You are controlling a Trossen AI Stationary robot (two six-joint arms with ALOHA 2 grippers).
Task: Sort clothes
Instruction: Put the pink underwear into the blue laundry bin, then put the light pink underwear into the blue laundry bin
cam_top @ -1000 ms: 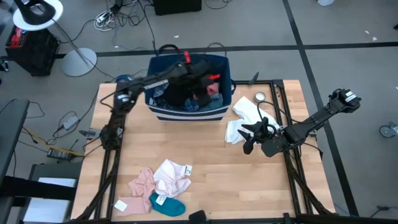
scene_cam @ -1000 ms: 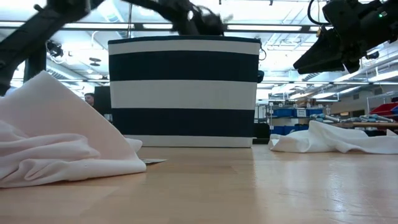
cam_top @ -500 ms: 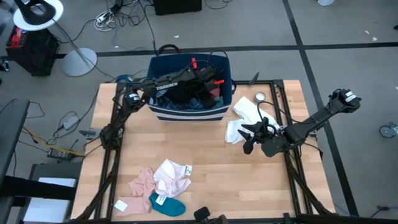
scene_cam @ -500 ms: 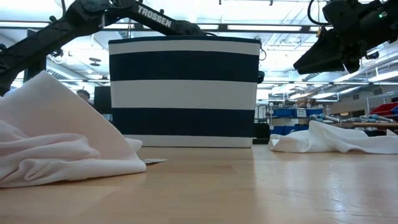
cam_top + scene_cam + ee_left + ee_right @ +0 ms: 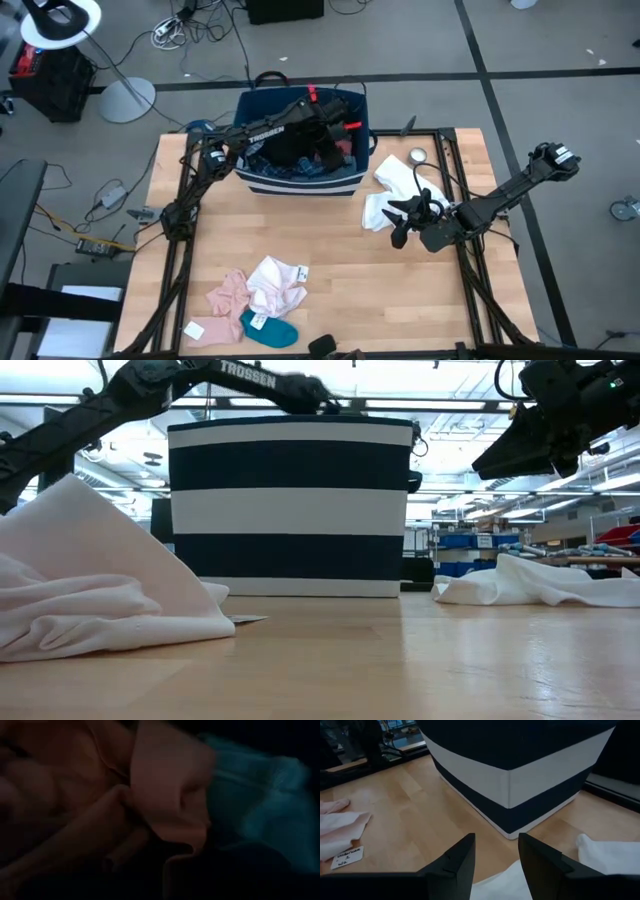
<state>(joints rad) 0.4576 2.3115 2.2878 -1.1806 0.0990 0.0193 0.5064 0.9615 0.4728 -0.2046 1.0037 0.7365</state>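
Pale wooden planks form the tabletop at the centre of the high view, ringed by grey floor and loose cables. At the upper centre stands the dark blue fabric bin with white stripes, and the left arm, which half a second ago lay slightly higher across it, now reaches a little farther down; the bin itself has slid a touch leftward in the low view. That suggests the left gripper is working among the clothes inside, with nothing lifted out yet. Its wrist view shows only dim coral-red cloth beside teal fabric close up, so whether its fingers hold anything cannot be told.

The right gripper hangs unmoved at the right of the tabletop with its fingers parted and empty, just above one crumpled white garment.

On the tabletop the count runs: one white garment at the right; at the lower left one pale pink piece, one white piece touching it, and one teal sock. One small round metal tin sits near the upper right corner.
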